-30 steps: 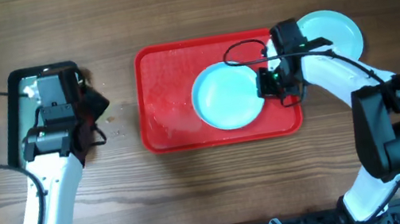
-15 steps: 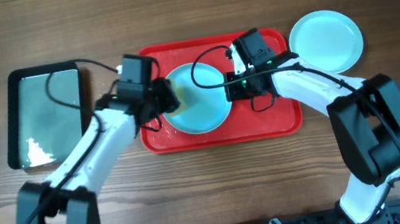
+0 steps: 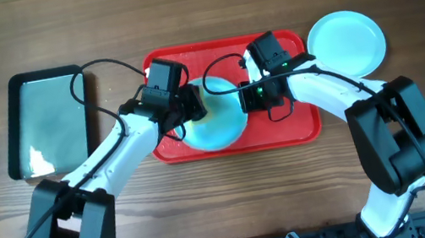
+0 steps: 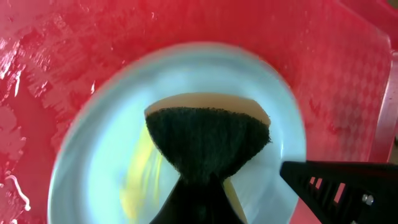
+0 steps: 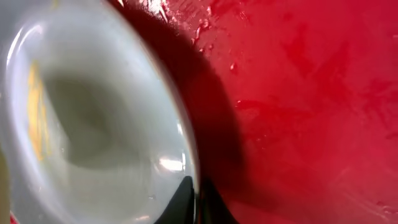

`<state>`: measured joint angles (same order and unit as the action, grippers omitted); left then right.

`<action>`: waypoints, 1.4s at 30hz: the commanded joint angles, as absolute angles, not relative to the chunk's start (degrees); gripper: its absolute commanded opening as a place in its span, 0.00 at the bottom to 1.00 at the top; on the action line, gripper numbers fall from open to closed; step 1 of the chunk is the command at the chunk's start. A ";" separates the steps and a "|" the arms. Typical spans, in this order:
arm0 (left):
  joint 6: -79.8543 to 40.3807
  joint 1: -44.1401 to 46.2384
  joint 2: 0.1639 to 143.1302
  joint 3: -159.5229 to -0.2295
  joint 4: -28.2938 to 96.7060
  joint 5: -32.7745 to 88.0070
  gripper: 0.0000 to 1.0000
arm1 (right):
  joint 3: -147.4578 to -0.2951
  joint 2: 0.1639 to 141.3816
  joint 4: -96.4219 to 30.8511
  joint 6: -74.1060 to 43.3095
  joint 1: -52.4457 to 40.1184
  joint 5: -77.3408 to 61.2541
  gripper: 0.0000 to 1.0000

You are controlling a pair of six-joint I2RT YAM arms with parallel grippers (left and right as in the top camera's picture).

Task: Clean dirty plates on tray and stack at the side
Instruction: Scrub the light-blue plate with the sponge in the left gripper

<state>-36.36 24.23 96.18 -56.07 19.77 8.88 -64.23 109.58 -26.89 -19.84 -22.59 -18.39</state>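
Observation:
A pale turquoise plate (image 3: 217, 122) lies on the red tray (image 3: 166, 71). My left gripper (image 3: 192, 109) is shut on a sponge (image 4: 208, 140), dark scouring side showing with yellow underneath, and presses it on the plate's (image 4: 99, 155) inside. My right gripper (image 3: 245, 97) is shut on the plate's right rim; its fingers (image 5: 186, 199) pinch the rim of the plate (image 5: 93, 124) over the wet tray (image 5: 311, 93). A second pale turquoise plate (image 3: 346, 42) lies on the table right of the tray. No third plate shows on its own.
A dark metal pan (image 3: 50, 119) with wet patches stands left of the tray, with the left arm's cable looping over it. The tray (image 4: 342, 74) is wet. The right gripper's black finger (image 4: 336, 186) shows beside the sponge.
My left arm came from the pan to the tray with the sponge and went onto the plate. My right gripper slid the plate left across the tray.

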 commanded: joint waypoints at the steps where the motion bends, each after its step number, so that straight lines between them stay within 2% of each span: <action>1: -36.53 26.00 98.78 -55.88 17.50 9.19 0.04 | -65.04 110.69 -27.07 -19.97 -22.50 -16.10 0.04; 7: -36.51 27.99 103.96 -55.86 13.58 9.63 0.04 | -65.04 110.69 -27.09 -19.88 -22.48 -16.05 0.04; 11: -36.23 27.83 105.23 -55.88 15.29 8.38 0.04 | -65.04 110.69 -27.07 -19.94 -22.48 -15.16 0.04; 13: -36.23 27.57 105.23 -55.88 16.99 3.73 0.04 | -65.04 110.69 -27.09 -19.92 -22.50 -14.37 0.04; 19: -36.23 24.43 103.94 -55.90 29.30 -23.33 0.04 | -65.04 110.69 -27.22 -19.92 -22.48 -14.09 0.04; 22: -36.23 23.49 101.65 -55.90 31.73 -29.28 0.04 | -65.04 110.69 -27.18 -19.92 -22.48 -13.89 0.04; 26: -36.27 23.35 95.92 -55.90 30.52 -23.59 0.04 | -65.04 110.69 -27.16 -19.92 -22.48 -13.91 0.04; 30: -36.29 23.35 93.36 -55.88 24.38 -0.47 0.04 | -65.04 110.69 -26.98 -19.97 -22.50 -13.91 0.04; 32: -36.32 23.51 94.48 -55.88 21.91 6.76 0.04 | -65.04 110.69 -26.83 -19.97 -22.50 -13.93 0.04; 40: -36.38 25.45 102.74 -55.88 17.10 9.10 0.04 | -65.04 110.69 -26.87 -19.99 -22.50 -13.93 0.04; 42: -36.25 25.45 104.18 -55.88 17.21 4.29 0.04 | -65.04 110.69 -26.87 -19.97 -22.50 -13.93 0.04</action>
<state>-36.34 25.36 101.82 -56.40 17.52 7.44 -64.86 109.62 -26.83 -19.86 -22.68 -15.79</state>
